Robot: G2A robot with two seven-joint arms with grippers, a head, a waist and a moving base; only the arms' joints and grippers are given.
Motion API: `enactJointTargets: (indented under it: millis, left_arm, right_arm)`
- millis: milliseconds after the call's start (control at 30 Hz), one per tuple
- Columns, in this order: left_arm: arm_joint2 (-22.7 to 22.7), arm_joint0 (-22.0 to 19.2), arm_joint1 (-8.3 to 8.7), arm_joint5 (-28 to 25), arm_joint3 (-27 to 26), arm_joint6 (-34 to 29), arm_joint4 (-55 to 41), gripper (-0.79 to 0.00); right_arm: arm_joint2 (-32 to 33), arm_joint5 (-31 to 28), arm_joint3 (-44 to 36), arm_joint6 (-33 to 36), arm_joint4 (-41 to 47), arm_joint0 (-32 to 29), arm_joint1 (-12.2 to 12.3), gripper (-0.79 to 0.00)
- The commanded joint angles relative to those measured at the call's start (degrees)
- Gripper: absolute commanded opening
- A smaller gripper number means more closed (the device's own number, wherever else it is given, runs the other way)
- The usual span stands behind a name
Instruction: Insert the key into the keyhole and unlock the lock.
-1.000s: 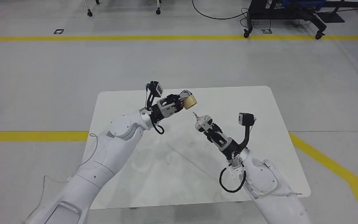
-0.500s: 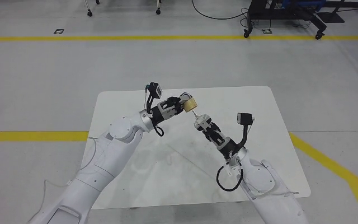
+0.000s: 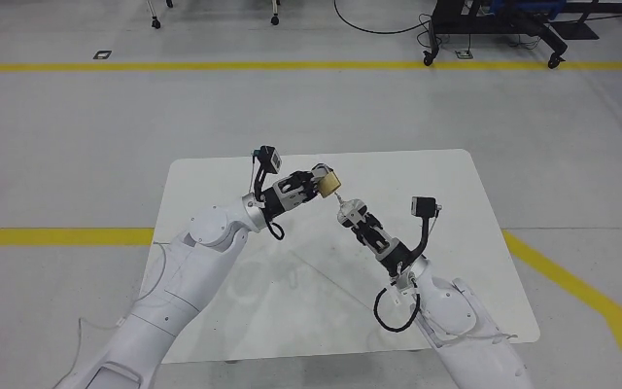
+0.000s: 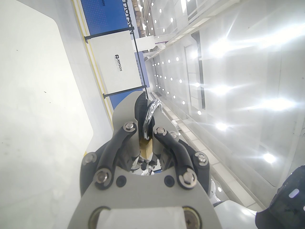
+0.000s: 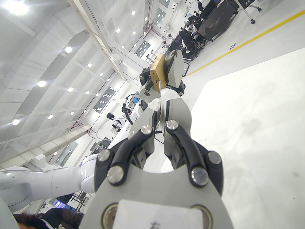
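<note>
The left arm [image 3: 209, 243] and right arm [image 3: 457, 316] are showing glossy white rounded shells, narrowing to black wrists. A black cable [image 3: 394, 316] is looping at 6 o'clock from the right wrist. A black camera block [image 3: 425, 206] is sitting at 1 o'clock from it, on a bent stalk. The left gripper [image 4: 149, 117] and right gripper [image 5: 160, 101] are showing pale grey fingers, black curved link bars [image 5: 133, 141] and silver screws [image 5: 172, 124].

White table [image 3: 486, 243], rounded corners, on grey floor [image 3: 97, 126] with yellow lines [image 3: 292, 66], faint surface marks, perhaps scuffs
</note>
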Motion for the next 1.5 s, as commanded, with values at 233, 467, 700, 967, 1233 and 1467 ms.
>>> enactJointTargets:
  millis: [233, 467, 700, 967, 1233, 1467]
  left_arm:
    - [-1.35, 0.06, -0.19, -0.34, 0.19, 0.60, 1.58, -0.785]
    - [-1.65, 0.22, -0.36, -0.50, -0.71, 1.59, 4.45, -0.785]
    - [-1.79, 0.56, -0.62, -0.61, -1.03, 1.62, 5.74, -0.785]
    - [-2.71, 1.25, -0.74, -2.45, -1.67, 2.86, 7.65, -0.785]
    - [-3.34, 2.06, -1.00, -2.07, -1.73, 2.19, 4.04, -0.785]
    - [-3.34, 2.06, -1.00, -2.07, -1.73, 2.19, 4.04, -0.785]
  right_arm:
    - [0.19, -0.25, -0.34, 0.98, 0.16, -0.23, -0.43, -0.785]
    - [-0.08, 0.63, 0.09, 1.60, 0.09, 0.53, -0.87, -0.785]
    - [-0.14, 1.21, 0.52, 1.56, -0.44, 0.99, -1.29, -0.785]
    - [0.51, 0.69, 0.20, 0.06, -0.28, 0.43, -1.69, -0.785]
    - [1.68, 1.29, 0.38, -2.24, -4.46, -0.87, -1.88, -0.785]
    - [1.61, 1.49, 0.00, -2.29, -5.13, -1.10, -1.88, -0.785]
